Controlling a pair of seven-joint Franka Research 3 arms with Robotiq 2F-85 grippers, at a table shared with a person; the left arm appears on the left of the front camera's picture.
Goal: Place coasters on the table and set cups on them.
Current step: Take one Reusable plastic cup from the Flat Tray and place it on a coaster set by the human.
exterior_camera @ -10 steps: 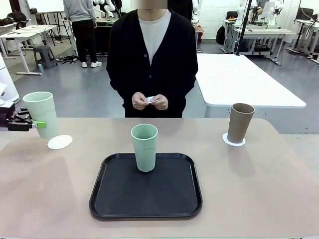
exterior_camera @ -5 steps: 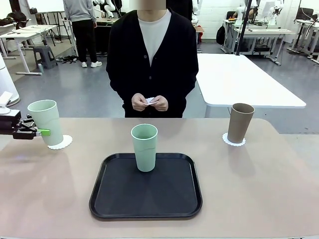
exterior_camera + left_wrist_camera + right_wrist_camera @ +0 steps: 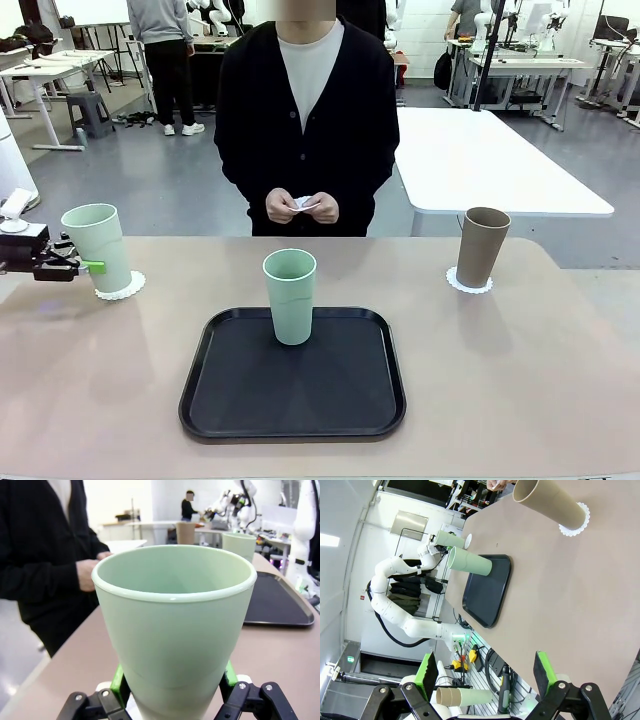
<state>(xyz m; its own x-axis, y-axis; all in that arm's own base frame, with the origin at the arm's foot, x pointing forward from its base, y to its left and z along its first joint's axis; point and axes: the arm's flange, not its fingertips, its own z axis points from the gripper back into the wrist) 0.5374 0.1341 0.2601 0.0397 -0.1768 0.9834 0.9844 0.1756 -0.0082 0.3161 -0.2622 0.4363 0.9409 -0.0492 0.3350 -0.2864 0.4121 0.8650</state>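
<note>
Cups: 3. Two mint green, the gripped mint cup [image 3: 97,248] inside the left gripper [image 3: 88,266] and the second mint cup [image 3: 290,296] well to that gripper's right, plus one taupe cup [image 3: 482,246], farthest from it. Coasters on the tabletop [image 3: 520,380]: 2, near coaster [image 3: 125,291] just below the left gripper, far coaster [image 3: 468,289] under the taupe cup. Black tray [image 3: 230,400]: 1. Grippers: 2, incl. right gripper [image 3: 484,672]. Person's hands [image 3: 302,206]: 2, holding one small white item, kind unclear.
</note>
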